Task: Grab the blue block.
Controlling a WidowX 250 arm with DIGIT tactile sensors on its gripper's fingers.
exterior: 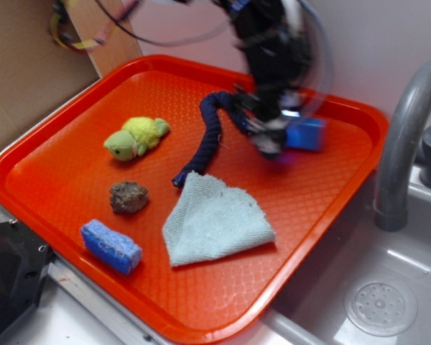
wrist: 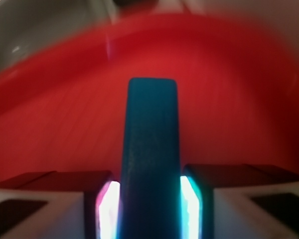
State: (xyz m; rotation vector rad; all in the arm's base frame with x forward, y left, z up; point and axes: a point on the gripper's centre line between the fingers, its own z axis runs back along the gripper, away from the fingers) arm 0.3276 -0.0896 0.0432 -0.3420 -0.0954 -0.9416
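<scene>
Orange tray [exterior: 72,180] beside a steel sink [exterior: 388,302] with grey faucet [exterior: 406,136]. On the tray, left to right: blue sponge [exterior: 110,246], green plush toy [exterior: 136,136], brown rock [exterior: 128,197], pale cloth [exterior: 214,221], dark blue braided rope [exterior: 210,136]. Exterior view: arm blurred, claw [exterior: 273,140] at the tray's far right, blue block [exterior: 306,134] against it; grip unclear. Wrist view only: blue block [wrist: 150,159] sits between both fingers [wrist: 108,209], claw [wrist: 149,209] pinching it, red tray [wrist: 239,99] behind, blurred.
</scene>
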